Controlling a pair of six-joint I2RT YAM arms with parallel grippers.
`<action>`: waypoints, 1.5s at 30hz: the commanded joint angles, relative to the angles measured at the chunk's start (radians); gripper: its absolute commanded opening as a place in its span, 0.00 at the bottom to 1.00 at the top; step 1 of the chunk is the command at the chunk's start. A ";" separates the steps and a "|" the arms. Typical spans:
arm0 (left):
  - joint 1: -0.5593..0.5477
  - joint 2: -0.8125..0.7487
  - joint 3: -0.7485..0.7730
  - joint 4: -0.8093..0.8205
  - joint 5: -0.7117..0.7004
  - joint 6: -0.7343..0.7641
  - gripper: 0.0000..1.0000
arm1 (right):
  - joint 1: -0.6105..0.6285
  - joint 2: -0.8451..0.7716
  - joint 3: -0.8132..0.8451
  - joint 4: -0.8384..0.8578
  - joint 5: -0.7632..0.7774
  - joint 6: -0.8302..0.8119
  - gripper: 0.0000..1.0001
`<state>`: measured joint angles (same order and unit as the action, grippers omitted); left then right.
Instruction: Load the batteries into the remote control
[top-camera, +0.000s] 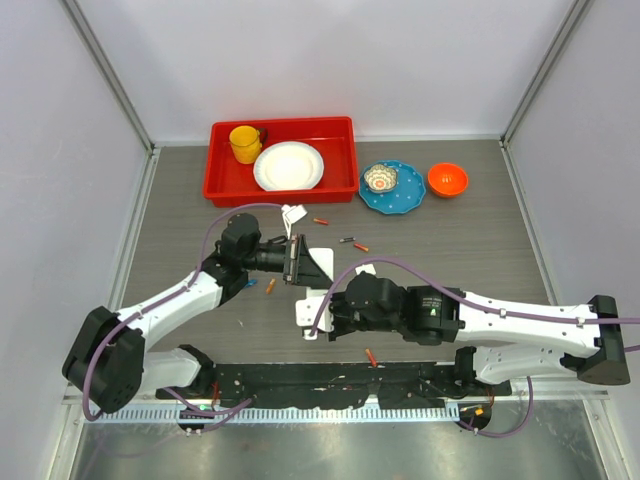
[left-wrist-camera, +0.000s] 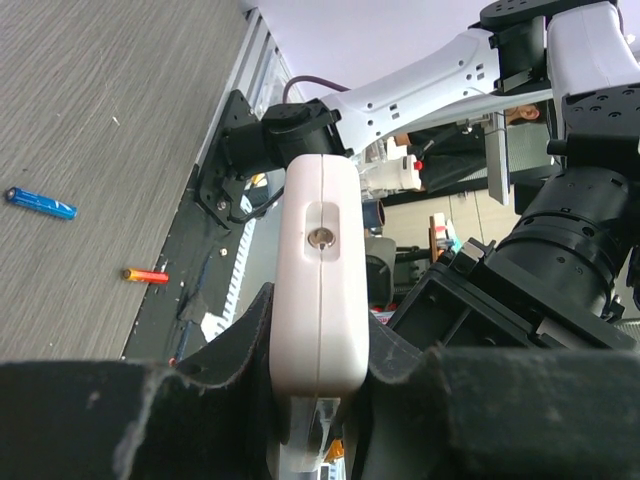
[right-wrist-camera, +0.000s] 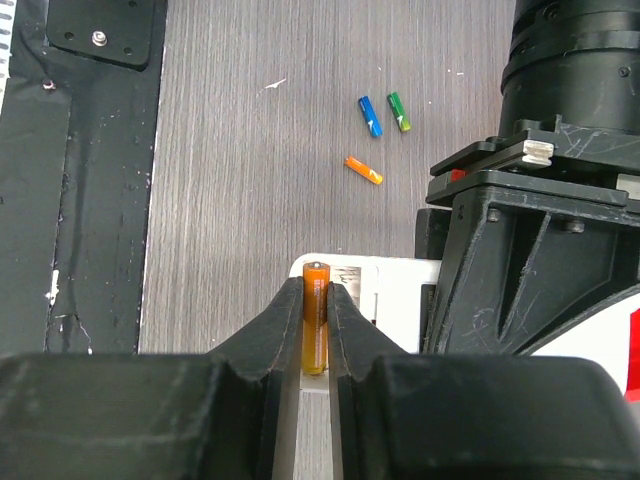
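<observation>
While our right gripper (right-wrist-camera: 316, 288) pinches an orange battery (right-wrist-camera: 316, 325) lengthwise between its closed fingers, with the tip just proud of them, the step in hand looks to be seating that cell in the remote (left-wrist-camera: 318, 280). Our left gripper (left-wrist-camera: 320, 345) is clamped shut on the remote's flat faces and holds it on edge above the table (right-wrist-camera: 230, 180). In the right wrist view its white body lies directly beneath the battery and runs on toward 3 o'clock. We cannot make out the inside of the compartment or any polarity marks, so we would check those before pressing. To do this well, we judge that we should line the battery's length up with the slot, bring one end in first and push slowly. The left grip should stay firm so the remote does not twist, and the right fingers should part only once the cell sits flat. Farther out at 12 o'clock, a blue battery (right-wrist-camera: 370, 116), a green battery (right-wrist-camera: 399, 111) and a small orange battery (right-wrist-camera: 362, 170) lie loose on the table. Well beyond them, a red tray (top-camera: 338, 150) stands at the far side.
</observation>
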<state>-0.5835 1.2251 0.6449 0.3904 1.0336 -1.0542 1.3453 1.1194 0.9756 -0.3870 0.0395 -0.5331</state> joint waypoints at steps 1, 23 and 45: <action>0.008 -0.079 0.062 0.114 0.077 -0.115 0.00 | 0.008 0.056 -0.040 -0.220 0.030 0.004 0.01; 0.014 -0.125 0.087 0.166 0.065 -0.199 0.00 | 0.017 0.106 -0.048 -0.240 0.059 -0.001 0.01; 0.024 -0.165 0.108 0.113 0.068 -0.184 0.00 | 0.020 0.131 -0.068 -0.250 0.089 0.031 0.01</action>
<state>-0.5537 1.1561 0.6453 0.3668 1.0302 -1.0603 1.3693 1.1614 0.9901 -0.3435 0.1028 -0.5457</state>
